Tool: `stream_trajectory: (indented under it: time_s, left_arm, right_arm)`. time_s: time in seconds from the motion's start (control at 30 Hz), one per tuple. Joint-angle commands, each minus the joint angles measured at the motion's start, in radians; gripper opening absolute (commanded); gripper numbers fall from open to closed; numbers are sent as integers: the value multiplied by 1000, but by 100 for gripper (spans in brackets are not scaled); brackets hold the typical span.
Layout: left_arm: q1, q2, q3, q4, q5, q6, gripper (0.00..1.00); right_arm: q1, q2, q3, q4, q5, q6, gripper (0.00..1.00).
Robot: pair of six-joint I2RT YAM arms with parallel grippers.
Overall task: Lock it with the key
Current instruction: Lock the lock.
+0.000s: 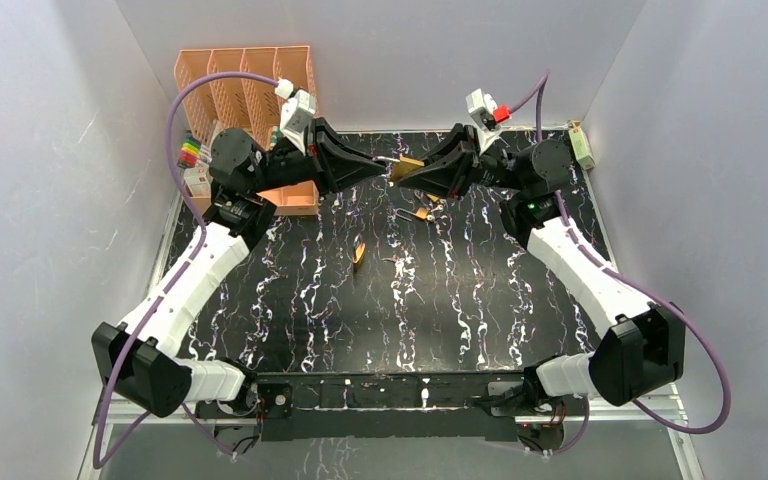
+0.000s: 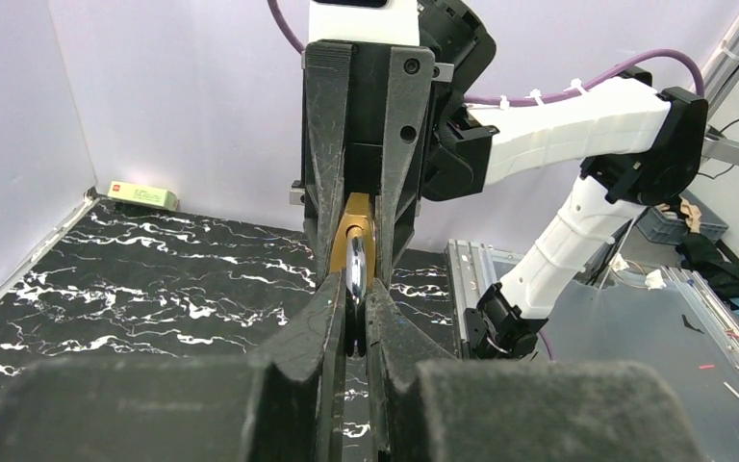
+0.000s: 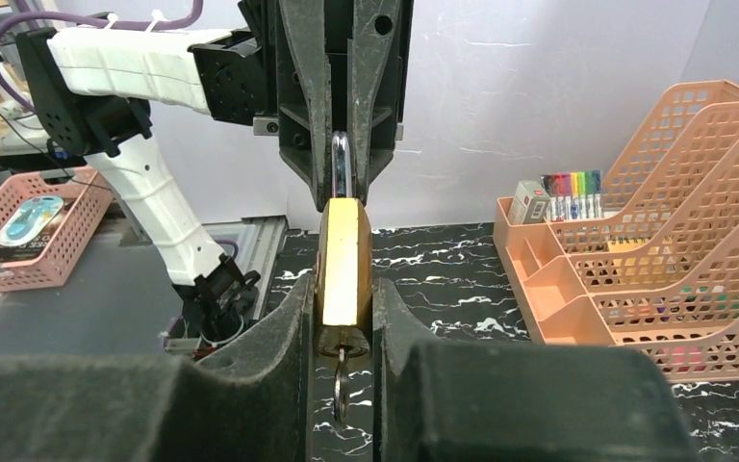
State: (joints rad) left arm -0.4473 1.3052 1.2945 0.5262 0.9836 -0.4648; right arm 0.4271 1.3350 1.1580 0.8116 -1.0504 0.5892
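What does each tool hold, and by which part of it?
Both hold one brass padlock: the left tool clamps its silver metal shackle, and the right tool clamps its brass body.

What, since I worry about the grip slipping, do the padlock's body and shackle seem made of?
The padlock body is likely brass: a satin yellow-gold face with a soft sheen. The shackle is probably steel, polished or chromed: a bright silvery bar with sharp highlights. Look alone cannot confirm either.
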Motion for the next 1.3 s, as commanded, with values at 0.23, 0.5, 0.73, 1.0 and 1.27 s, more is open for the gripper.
stream_trajectory:
  time_s: [0.23, 0.5, 0.73, 1.0, 1.27]
  left_arm:
    - [4, -137, 44, -283, -139, 249, 82]
    - [41, -59, 166, -383, 188, 227, 53]
    - [44, -33, 126, -223, 261, 73, 40]
    - [43, -17, 123, -261, 232, 78, 50]
    - [44, 3, 97, -161, 241, -1, 51]
  right_arm:
    - [-43, -10, 175, -142, -188, 48, 0]
    - [-48, 6, 195, -201, -267, 71, 0]
    - [-45, 25, 211, -175, -262, 98, 0]
    - [-46, 43, 229, -166, -249, 105, 0]
    - [-43, 52, 238, -160, -250, 114, 0]
